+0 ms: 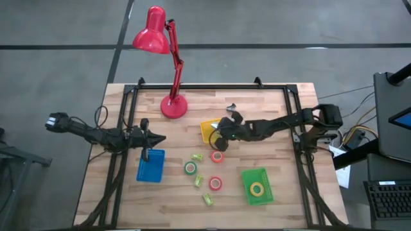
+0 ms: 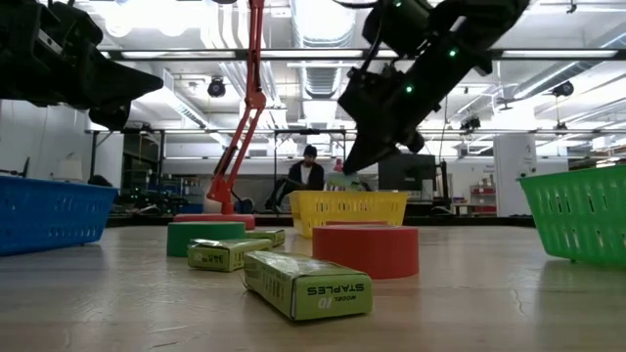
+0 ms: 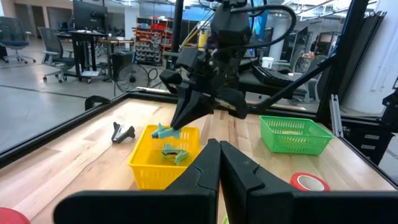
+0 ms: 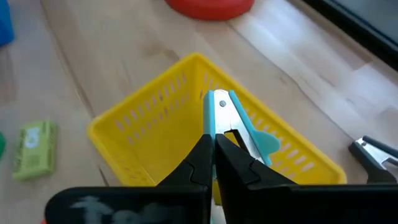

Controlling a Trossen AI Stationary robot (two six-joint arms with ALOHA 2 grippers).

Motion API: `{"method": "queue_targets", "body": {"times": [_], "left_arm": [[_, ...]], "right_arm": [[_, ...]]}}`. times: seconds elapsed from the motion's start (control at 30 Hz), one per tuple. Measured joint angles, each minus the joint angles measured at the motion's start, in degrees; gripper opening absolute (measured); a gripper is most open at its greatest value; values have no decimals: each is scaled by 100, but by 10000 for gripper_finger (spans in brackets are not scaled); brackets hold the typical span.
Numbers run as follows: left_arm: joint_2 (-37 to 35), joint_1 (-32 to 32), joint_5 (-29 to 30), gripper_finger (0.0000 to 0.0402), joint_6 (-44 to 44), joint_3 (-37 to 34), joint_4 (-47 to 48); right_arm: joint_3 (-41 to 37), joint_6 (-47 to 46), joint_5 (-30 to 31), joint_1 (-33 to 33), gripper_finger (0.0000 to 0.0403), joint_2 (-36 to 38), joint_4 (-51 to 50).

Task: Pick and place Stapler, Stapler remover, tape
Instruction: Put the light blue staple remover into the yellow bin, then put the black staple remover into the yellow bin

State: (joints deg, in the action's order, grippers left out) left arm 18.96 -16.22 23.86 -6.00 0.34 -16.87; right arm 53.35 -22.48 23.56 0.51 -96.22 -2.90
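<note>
My right gripper [image 1: 219, 137] is shut on a teal staple remover [image 4: 231, 119] over the yellow basket [image 1: 207, 128]. A second teal remover [image 3: 175, 154] lies in that basket. A black staple remover [image 1: 232, 106] lies on the table behind the basket. The green tape [image 1: 191, 168], orange tape [image 1: 217, 156] and red tape [image 1: 216, 183] lie flat on the table. The yellow tape [image 1: 257, 189] lies in the green basket [image 1: 249, 176]. My left gripper [image 1: 156, 138] is shut and empty above the far edge of the blue basket [image 1: 150, 168]. No stapler shows plainly. My right gripper pinches the teal staple remover by its near end [image 4: 219, 138] between its two fingers. The fingers slant down from the table's right side and lie along it. The remover sticks out past the fingertips over the yellow basket's opening [image 3: 163, 132]. I cannot tell whether it touches the basket.
A red desk lamp [image 1: 172, 106] stands at the far middle of the table. Three lime-green staple boxes [image 1: 198, 181] lie among the tapes. A black frame [image 1: 212, 85] runs along the table's edges. A person sits in the room beyond the table [image 2: 307, 168].
</note>
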Motion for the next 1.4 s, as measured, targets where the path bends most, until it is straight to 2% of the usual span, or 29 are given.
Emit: {"method": "queue_targets", "body": {"times": [0.33, 0.97, 1.1, 1.4], "left_arm": [[2, -1, 2, 10, -1, 0, -1], [2, 1, 0, 10, 0, 0, -1], [2, 1, 0, 10, 0, 0, 1], [2, -1, 1, 10, 0, 0, -1]], "right_arm": [[270, 2, -3, -2, 8, -223, -464], [236, 0, -1, 2, 10, -173, -472], [243, -1, -86, 4, 26, -173, -596], [389, 112, -114, 2, 98, -126, -772]]}}
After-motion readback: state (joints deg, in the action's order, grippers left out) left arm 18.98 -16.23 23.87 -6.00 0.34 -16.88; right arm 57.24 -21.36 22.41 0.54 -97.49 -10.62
